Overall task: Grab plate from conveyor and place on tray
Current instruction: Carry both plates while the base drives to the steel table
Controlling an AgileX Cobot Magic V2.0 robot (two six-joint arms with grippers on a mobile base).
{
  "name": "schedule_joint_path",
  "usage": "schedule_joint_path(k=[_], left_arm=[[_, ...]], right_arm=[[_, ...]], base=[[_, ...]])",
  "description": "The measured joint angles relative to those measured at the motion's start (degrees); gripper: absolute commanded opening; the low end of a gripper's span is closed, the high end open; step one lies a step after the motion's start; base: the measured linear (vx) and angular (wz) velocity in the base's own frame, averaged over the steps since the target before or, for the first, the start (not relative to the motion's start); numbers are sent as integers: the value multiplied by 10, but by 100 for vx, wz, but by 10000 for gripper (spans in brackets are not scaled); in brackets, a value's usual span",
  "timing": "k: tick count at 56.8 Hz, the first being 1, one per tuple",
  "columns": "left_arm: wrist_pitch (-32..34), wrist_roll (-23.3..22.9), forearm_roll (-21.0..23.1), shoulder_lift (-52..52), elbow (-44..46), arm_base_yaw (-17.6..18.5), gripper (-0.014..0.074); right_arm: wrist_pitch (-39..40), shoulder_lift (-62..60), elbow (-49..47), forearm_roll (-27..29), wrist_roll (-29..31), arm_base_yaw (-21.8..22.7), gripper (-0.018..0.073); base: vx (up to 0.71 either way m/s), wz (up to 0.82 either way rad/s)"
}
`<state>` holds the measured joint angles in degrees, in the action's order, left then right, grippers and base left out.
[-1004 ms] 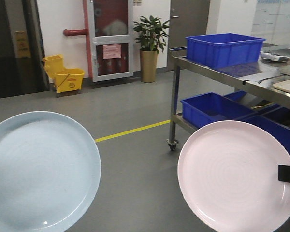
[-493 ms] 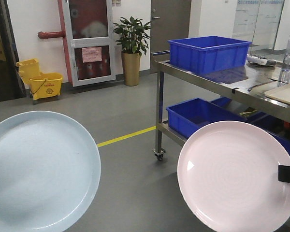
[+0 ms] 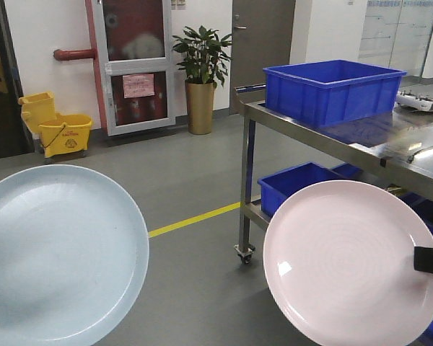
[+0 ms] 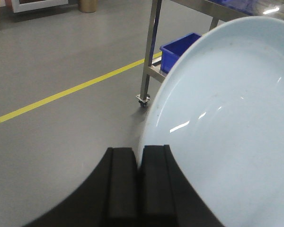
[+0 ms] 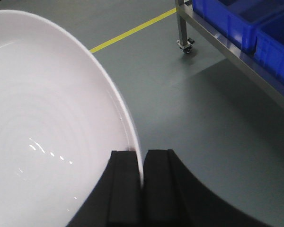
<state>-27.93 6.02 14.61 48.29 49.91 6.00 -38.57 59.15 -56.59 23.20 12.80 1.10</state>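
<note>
- The left gripper (image 4: 138, 163) has its two black fingers pressed together on the rim of a pale blue plate (image 4: 227, 118), one pad on each face of the edge.
- The right gripper (image 5: 143, 163) is clamped the same way on the rim of a pink plate (image 5: 47, 118), with the thin edge pinched between its pads.
- Both plates hang in the air above the grey floor (image 3: 195, 288), tilted so that their hollow faces show in the front view. The blue one is at the left, the pink one at the right, and they are well apart.
- A yellow line (image 3: 195, 218) crosses the floor between them.
- Behind the pink plate stands a steel trolley (image 3: 325, 133) on castors. A blue crate (image 3: 332, 90) sits at the near left corner of its top shelf, and a second blue bin (image 3: 296, 184) is on the lower shelf.
- By the far wall are a potted plant (image 3: 200, 79) and a yellow mop bucket (image 3: 58, 130).
</note>
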Motion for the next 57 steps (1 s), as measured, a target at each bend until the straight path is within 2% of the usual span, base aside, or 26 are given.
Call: schedule_joint_path(k=[19,57], left_arm=[[0,0,0,0,0,0,-6],[0,0,0,0,0,0,-6]], right_arm=[[0,0,0,0,0,0,-9],[0,0,0,0,0,0,-9]], base=[[50,-23],[48,-42]])
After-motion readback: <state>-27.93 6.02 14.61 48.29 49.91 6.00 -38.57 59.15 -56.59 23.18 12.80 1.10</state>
